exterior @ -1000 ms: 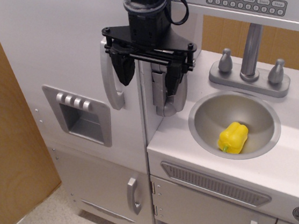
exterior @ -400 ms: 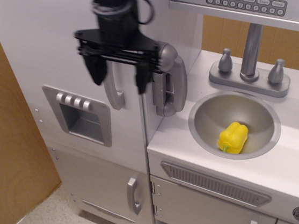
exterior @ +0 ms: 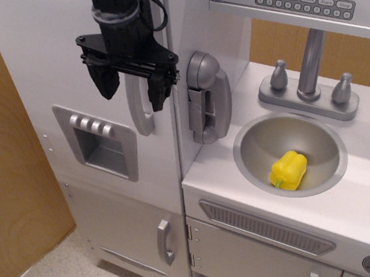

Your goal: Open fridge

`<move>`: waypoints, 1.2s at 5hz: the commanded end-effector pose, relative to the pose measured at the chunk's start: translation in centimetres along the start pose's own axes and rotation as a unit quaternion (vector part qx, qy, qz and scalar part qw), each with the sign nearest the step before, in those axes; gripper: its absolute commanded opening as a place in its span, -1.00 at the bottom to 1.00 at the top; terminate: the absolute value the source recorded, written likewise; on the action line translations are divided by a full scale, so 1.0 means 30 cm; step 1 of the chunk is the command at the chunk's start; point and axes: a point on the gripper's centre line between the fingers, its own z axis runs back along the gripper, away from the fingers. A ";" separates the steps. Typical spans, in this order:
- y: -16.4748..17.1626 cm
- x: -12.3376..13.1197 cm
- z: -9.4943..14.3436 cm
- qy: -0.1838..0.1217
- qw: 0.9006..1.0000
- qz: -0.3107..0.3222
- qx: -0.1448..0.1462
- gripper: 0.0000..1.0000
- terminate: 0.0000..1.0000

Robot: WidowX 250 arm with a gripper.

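The fridge (exterior: 96, 122) fills the left half of the view, a tall pale grey-white cabinet with its big door shut flush against the body. On that door a curved silver handle (exterior: 139, 110) runs vertically near the right edge, and left of the handle, lower down, sits the recessed grey dispenser (exterior: 98, 143) with a row of small buttons along its top. The black pincer (exterior: 130, 86) hangs in front of the door at the upper part of the handle, fingers pointing down and spread wide apart: one finger lies left of the handle over bare door, the other just right of the handle's top. The handle's upper end shows between the two fingers, and nothing is gripped; whether either finger touches the handle cannot be told from this angle. Below the dispenser is a smaller lower door (exterior: 132, 231) with a short handle, also shut. Right of the handle, on the side face of the fridge, hangs a grey toy phone (exterior: 207, 96). Further right of the fridge a round sink (exterior: 253, 145) holds a yellow pepper (exterior: 289, 170), with a tap (exterior: 310, 67) behind it and a keypad panel (exterior: 304, 2) above. A brown wooden board (exterior: 7, 165) stands left of the fridge.
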 end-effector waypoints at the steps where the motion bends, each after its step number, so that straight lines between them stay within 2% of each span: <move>1: 0.040 0.071 0.007 -0.042 0.999 -0.017 0.010 1.00 -1.00; 2: 0.050 0.108 0.009 -0.039 0.999 -0.017 -0.004 1.00 -1.00; 3: 0.052 0.122 0.004 -0.033 0.997 -0.057 -0.030 1.00 -1.00; 4: 0.058 0.127 0.006 -0.051 0.996 -0.055 -0.051 -1.00 -1.00; 5: 0.060 0.125 0.017 -0.066 0.994 -0.058 -0.058 -1.00 -1.00; 6: 0.069 0.129 0.020 -0.122 0.991 -0.043 -0.037 -1.00 -1.00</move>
